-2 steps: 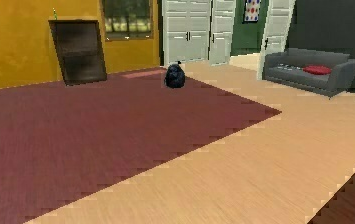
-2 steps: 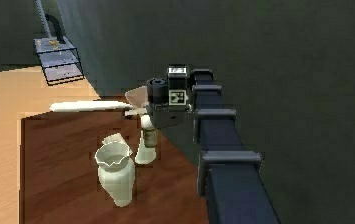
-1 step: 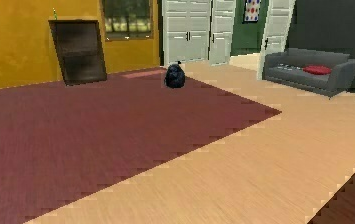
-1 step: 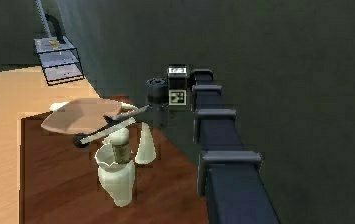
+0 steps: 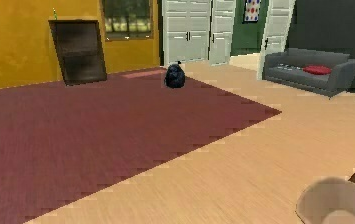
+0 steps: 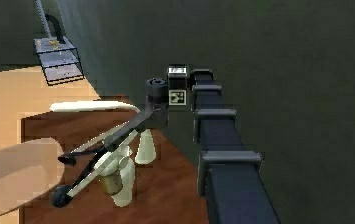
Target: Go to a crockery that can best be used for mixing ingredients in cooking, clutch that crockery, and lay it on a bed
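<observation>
Arm side view: one tool (image 6: 61, 178) before two pale cups (image 6: 145, 150) on one table (image 6: 175, 185); its hold cannot be told.

Maroon rug (image 5: 85, 130), grey sofa (image 5: 293, 60) — red cushion (image 5: 317, 70)

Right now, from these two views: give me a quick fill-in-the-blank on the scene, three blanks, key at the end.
1. The cushion on the grey sofa is ___.
2. The dark round object sits at the far edge of the maroon ___.
3. In the arm side view, the claw shows against a brown ___ bearing pale vessels.
Missing words: red; rug; table.
</observation>
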You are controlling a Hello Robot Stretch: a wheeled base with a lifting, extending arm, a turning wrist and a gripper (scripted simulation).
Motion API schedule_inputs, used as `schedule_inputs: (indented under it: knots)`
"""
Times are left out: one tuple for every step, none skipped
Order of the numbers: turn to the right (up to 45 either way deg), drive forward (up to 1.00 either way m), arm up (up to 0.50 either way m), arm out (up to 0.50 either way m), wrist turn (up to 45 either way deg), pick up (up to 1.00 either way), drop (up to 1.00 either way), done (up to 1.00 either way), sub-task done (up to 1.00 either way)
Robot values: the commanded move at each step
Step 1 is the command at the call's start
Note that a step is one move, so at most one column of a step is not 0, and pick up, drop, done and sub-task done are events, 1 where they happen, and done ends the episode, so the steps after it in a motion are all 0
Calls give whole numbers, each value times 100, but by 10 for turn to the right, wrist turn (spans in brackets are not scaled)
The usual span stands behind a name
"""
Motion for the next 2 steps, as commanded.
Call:
schedule_inputs:
  knots:
    - [0,0,0,0,-180,0,0,0,0]
    - [0,0,0,-24,0,0,0,0,0]
